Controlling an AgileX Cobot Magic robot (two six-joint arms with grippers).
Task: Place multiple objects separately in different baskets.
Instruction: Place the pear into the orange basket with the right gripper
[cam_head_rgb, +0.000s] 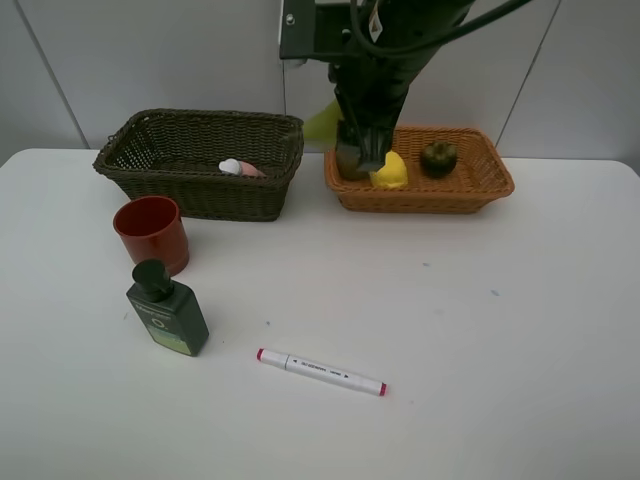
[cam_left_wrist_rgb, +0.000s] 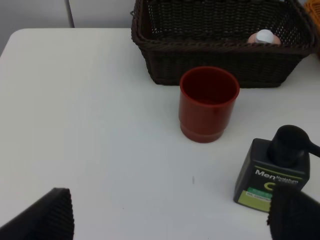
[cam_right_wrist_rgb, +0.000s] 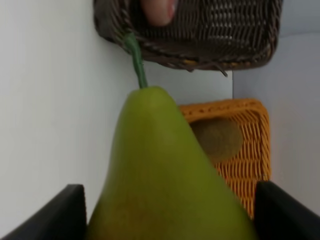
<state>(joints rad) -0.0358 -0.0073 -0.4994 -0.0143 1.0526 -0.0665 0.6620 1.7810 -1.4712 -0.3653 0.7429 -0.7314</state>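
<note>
Pear (cam_right_wrist_rgb: 160, 150) fills the right wrist view, stem out front. The right gripper (cam_right_wrist_rgb: 170, 220) is clamped on its fat end, a finger on either side. In the high view we see that arm over the 9 o'clock end of the light basket (cam_head_rgb: 480, 190), which sits at 1 o'clock on the table (cam_head_rgb: 500, 330). The pear shows there as a pale green sliver beside the arm. We cannot tell if it hangs fully inside the rim or over the gap towards the dark basket (cam_head_rgb: 170, 195) at 11 o'clock.

Risks as we judge them: kiwi (cam_right_wrist_rgb: 217, 137) and lemon (cam_head_rgb: 391, 172) already crowd that end, with the dark green fruit (cam_head_rgb: 438, 157) further towards 3 o'clock. Dropped onto them, the pear likely rolls, and the basket wall is shallow, so it may go over the rim onto the table. The smooth, tapering skin could also slip from the fingers early. Released too far towards 9 o'clock, it misses altogether.

Left gripper (cam_left_wrist_rgb: 172, 220) hangs with jaws wide apart, holding nothing, above bare table near the red cup (cam_left_wrist_rgb: 207, 102) and green bottle (cam_left_wrist_rgb: 272, 172). Pink bottle (cam_head_rgb: 240, 168) lies in the dark basket. Marker (cam_head_rgb: 321, 372) at 6 o'clock, untouched.
</note>
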